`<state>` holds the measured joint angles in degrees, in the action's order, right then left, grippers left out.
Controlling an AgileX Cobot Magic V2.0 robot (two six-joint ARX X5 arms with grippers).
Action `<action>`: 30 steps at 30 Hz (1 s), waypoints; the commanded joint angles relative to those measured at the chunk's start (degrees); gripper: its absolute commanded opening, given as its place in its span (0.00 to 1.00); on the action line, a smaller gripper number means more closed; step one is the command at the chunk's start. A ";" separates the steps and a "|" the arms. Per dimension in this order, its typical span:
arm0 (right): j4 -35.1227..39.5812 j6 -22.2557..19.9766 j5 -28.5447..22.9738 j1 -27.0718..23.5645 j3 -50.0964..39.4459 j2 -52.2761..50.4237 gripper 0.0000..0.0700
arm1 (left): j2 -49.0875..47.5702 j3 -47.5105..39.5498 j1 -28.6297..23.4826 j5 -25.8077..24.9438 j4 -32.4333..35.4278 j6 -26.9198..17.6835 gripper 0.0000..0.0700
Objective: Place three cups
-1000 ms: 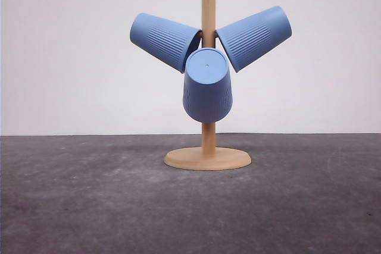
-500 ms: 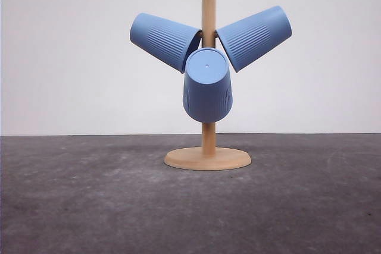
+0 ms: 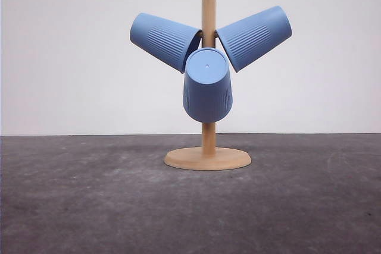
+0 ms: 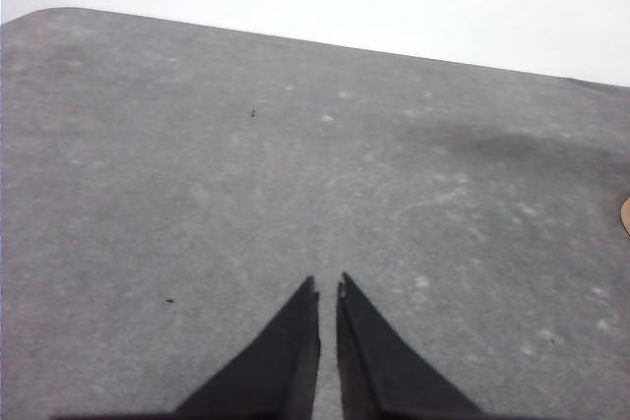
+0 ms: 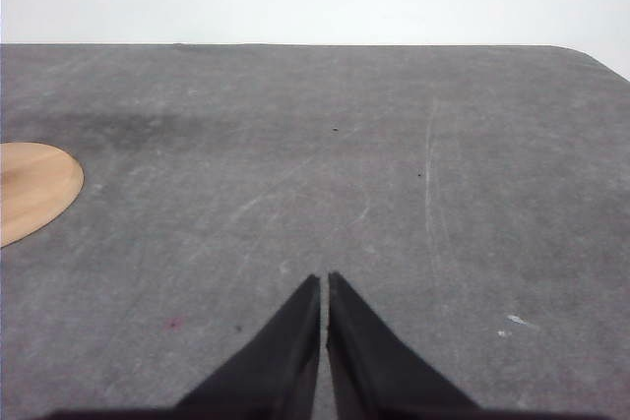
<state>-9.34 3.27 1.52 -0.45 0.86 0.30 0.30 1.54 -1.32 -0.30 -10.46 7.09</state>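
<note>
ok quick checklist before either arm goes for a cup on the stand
1. All three cups on the wooden stand: left cup, right cup, front cup: ok.
2. Stand upright, base flat on the table: ok.
3. Left gripper free of load, fingers together: ok.
4. Right gripper free of load, fingers together: ok.
5. Jaws opened for a grasp: not ok.
6. How firmly the cups sit on their pegs: cannot tell.

Matte ribbed plastic cups (image 3: 208, 87), smooth pale wooden stand (image 3: 208, 159), rough grey tabletop (image 3: 89, 206)
</note>
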 commanded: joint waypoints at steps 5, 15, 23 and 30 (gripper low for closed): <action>0.77 0.61 -0.07 -0.11 -0.20 -0.09 0.02 | -0.11 -0.79 0.04 -0.11 -0.26 0.07 0.02; 0.77 0.61 -0.07 -0.11 -0.20 -0.09 0.02 | -0.11 -0.79 0.04 -0.11 -0.26 0.07 0.02; 0.77 0.61 -0.07 -0.11 -0.20 -0.09 0.02 | -0.11 -0.79 0.04 -0.11 -0.26 0.07 0.02; 0.77 0.61 -0.07 -0.11 -0.20 -0.09 0.02 | -0.11 -0.79 0.04 -0.11 -0.26 0.07 0.02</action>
<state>-9.34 3.27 1.52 -0.45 0.86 0.30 0.30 1.54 -1.32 -0.30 -10.46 7.09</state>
